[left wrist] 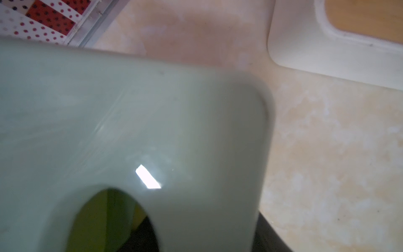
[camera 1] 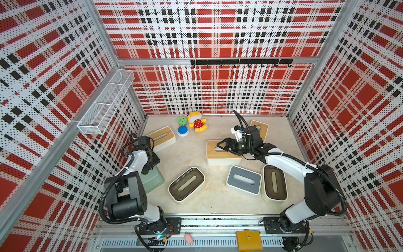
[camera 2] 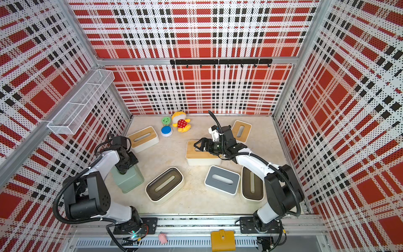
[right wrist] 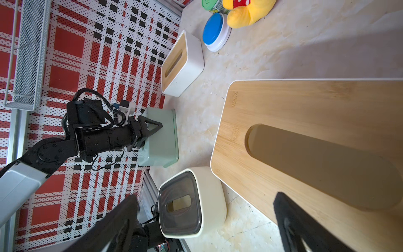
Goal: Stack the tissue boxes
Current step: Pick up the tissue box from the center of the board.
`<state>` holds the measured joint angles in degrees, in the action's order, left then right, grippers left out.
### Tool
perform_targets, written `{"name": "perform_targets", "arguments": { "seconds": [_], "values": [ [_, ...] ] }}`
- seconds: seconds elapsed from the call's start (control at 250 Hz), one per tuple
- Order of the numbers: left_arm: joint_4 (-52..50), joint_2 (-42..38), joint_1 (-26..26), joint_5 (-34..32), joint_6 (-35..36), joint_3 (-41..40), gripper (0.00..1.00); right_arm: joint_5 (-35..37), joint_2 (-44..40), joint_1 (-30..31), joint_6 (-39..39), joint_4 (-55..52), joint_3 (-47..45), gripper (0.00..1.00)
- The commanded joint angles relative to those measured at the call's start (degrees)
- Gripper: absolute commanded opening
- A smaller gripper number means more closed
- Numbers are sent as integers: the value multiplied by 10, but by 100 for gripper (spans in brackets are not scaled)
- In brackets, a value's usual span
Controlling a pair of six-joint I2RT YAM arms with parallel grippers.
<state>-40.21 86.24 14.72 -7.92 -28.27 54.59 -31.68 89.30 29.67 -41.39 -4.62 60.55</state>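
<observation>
**Left end effector pinches the green box; right one hangs spread over a bamboo lid**

The left end effector (right wrist: pixel 152 134) is narrowed on the pale-green tissue box (left wrist: pixel 130 120). In the left wrist view one dark finger (left wrist: pixel 144 237) shows through the oval slot and the other shows outside the box's wall, so the lid's end strip sits between them. That box is at the left edge of the bench (camera 1: pixel 192 157), near the side wall; whether it is lifted cannot be told. In both top views the left arm covers much of it.

The right end effector (camera 1: pixel 220 146) hangs above the central bamboo-lidded box (camera 1: pixel 218 156), jaws spread wide, holding nothing.

The grey-lidded box (camera 1: pixel 244 180) and the right dark-lidded box (camera 1: pixel 274 182) lie side by side just in front of the central one. The right arm crosses above the far end of the dark-lidded one. The front dark-lidded box (camera 1: pixel 186 184) lies askew between the two arms. The back-left bamboo-lidded box (camera 1: pixel 161 136) sits beyond the left arm, and the back-right bamboo-lidded box (camera 1: pixel 260 128) is half hidden behind the right wrist. None of the seven is stacked on another.

By the back wall stands a green disc (camera 1: pixel 182 120), its top bearing marks too fine to read. A blue disc (camera 1: pixel 182 131) is just beside it, and a plush doll (camera 1: pixel 197 123) in a red spotted dress is next to both. A yellow wallet (camera 1: pixel 249 240) lies on the front rail.
</observation>
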Motion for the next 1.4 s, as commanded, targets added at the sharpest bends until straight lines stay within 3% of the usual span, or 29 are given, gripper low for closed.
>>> {"name": "perform_targets", "arguments": {
  "seconds": [0.0, 0.384, 0.692, 0.924, 1.216, 1.396],
  "values": [
    [20, 12, 3, 0, -10, 16, 50, 1, -2, 5, -1, 38, -11, 100],
    [21, -17, -3, -3, -13, 5, 32, -4, 3, 4, 4, 36, -14, 100],
    [2, -61, -10, 7, 4, 8, 32, 2, -4, 5, 19, 20, -4, 100],
    [-27, -117, -26, 53, 51, 41, 31, 20, -22, -7, 44, -12, 11, 100],
    [-36, -164, -60, 104, 105, 99, 30, 27, -39, -67, 70, -59, 35, 100],
    [-35, -155, -121, 120, 166, 152, 30, 27, -67, -117, 74, -71, 39, 100]
  ]
}}
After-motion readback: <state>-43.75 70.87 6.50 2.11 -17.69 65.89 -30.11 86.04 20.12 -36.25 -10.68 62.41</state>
